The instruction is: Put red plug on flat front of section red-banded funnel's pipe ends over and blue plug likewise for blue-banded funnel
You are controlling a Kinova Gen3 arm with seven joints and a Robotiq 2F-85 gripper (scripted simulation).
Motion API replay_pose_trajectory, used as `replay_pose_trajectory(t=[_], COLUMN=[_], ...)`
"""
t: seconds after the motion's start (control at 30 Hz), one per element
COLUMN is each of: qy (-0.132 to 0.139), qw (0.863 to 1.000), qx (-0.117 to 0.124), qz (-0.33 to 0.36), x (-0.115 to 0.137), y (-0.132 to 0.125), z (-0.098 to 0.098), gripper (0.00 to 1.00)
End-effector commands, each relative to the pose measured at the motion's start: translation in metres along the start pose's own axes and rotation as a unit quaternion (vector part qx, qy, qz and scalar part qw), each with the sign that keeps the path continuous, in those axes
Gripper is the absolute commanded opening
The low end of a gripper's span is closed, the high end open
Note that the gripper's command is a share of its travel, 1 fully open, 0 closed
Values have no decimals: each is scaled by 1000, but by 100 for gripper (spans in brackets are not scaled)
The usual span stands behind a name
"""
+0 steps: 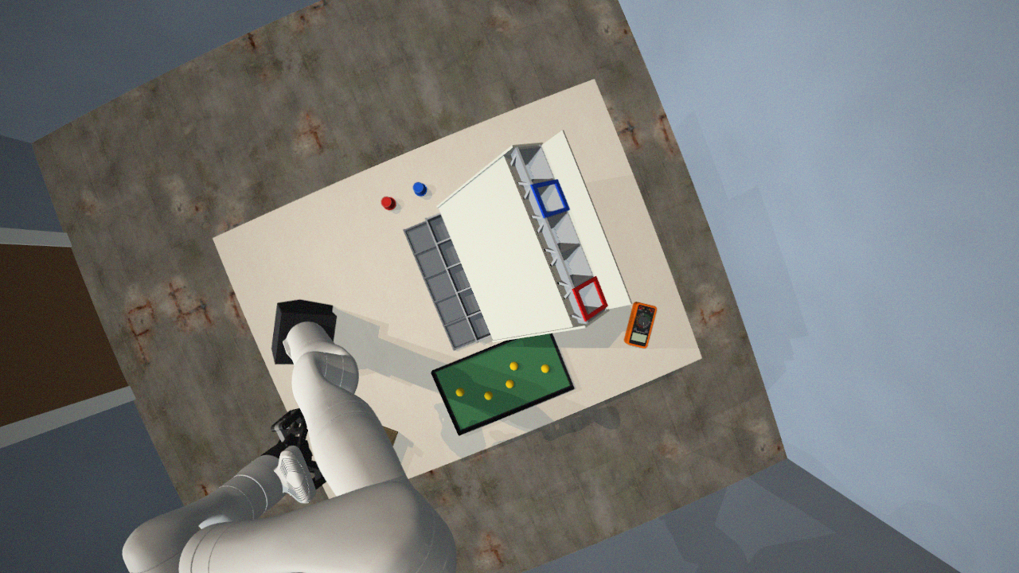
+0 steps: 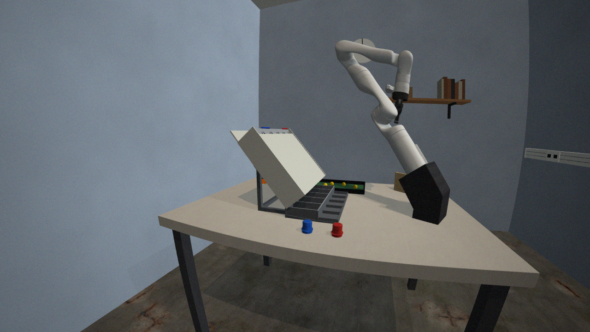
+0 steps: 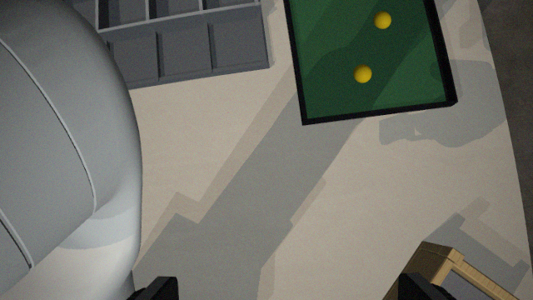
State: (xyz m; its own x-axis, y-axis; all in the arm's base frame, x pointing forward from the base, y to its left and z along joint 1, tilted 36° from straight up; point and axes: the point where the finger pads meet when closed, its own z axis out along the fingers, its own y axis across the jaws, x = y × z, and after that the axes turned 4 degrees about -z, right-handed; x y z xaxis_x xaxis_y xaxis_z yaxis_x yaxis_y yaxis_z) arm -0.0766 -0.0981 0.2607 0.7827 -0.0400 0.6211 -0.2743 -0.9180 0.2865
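The red plug (image 1: 388, 203) (image 2: 337, 229) and blue plug (image 1: 419, 189) (image 2: 306, 226) stand upright on the table, beside the grey sectioned tray (image 1: 435, 279) (image 3: 238, 47). The white cover (image 1: 491, 249) (image 2: 288, 158) hides the pipes. Above it, the blue-banded funnel (image 1: 537, 200) and the red-banded funnel (image 1: 579, 305) sit near opposite ends of the funnel row. Several yellow marbles, two of them here (image 1: 513, 366) (image 3: 362, 73), lie apart in the green marble tray (image 1: 491, 415) (image 3: 333, 102). My gripper (image 2: 397, 120) (image 3: 287, 287) is open and empty, high above the table on the arm base's side.
A wooden box (image 2: 398, 181) (image 3: 416, 260) stands beyond the arm base (image 1: 305, 312) (image 2: 424, 193), below my gripper at the wrist view's lower right. An orange multimeter (image 1: 640, 325) lies near the red-banded funnel. My arm's link (image 3: 62, 125) fills the wrist view's left side.
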Motion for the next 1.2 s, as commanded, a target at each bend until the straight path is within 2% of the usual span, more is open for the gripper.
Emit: replay_pose_trajectory(t=[0.0,0.8,0.83,1.17], qy=[-70,-71,-67,-67], qw=[996,996,996,996], qx=[3,3,0,0], qz=[-54,-54,-57,-57], x=[1,-1,1,1], y=[-1,1,3,3], z=[0,0,0,0], gripper=[100,100,50,50])
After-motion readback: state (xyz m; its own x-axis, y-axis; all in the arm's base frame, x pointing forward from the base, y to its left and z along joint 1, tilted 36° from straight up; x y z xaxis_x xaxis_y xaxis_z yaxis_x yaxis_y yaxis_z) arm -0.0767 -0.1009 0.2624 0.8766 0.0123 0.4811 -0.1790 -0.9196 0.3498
